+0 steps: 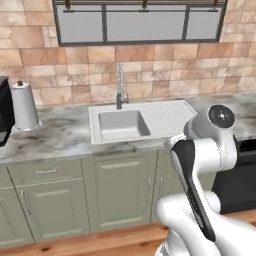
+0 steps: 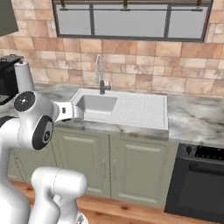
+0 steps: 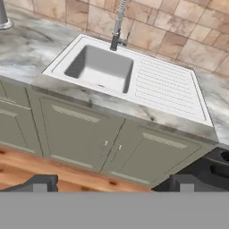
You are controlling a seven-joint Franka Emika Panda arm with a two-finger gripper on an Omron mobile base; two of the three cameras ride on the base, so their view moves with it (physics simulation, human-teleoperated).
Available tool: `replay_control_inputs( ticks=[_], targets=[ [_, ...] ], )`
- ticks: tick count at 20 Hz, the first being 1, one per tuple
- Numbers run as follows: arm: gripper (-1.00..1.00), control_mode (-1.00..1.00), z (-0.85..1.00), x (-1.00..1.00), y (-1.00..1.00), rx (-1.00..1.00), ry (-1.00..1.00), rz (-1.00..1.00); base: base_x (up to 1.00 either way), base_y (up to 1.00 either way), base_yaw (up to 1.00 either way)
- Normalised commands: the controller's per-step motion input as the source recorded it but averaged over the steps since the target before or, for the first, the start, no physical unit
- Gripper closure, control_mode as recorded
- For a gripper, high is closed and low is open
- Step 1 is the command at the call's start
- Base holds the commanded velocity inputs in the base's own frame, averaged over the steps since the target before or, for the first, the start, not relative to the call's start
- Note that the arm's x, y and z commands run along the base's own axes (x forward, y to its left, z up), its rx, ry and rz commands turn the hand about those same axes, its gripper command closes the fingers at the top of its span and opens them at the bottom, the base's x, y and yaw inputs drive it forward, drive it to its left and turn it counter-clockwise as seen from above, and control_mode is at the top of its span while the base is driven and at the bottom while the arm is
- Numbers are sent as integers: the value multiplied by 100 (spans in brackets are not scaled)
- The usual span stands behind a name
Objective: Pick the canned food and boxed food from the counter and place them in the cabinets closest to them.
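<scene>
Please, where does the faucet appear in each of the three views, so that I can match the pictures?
Left base view: the faucet stands upper centre, at the back rim of the sink.
Right base view: it stands left of centre, behind the basin.
Hand view: it is at the top centre, above the basin.
Shared landmark: the white sink with its ribbed drainboard.

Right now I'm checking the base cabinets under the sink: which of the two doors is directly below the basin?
The left door, below the basin; the right door sits under the ribbed drainboard.
</scene>
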Motion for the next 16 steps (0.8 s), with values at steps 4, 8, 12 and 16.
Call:
replay_control_inputs(
  ticks=[4, 8, 12, 16],
  targets=[
    [-100, 100, 0, 0, 0, 0, 0, 0, 0, -77, 0],
    [-100, 100, 0, 0, 0, 0, 0, 0, 0, -77, 0],
    [-100, 100, 0, 0, 0, 0, 0, 0, 0, -77, 0],
    [-100, 100, 0, 0, 0, 0, 0, 0, 0, -75, 0]
  ],
)
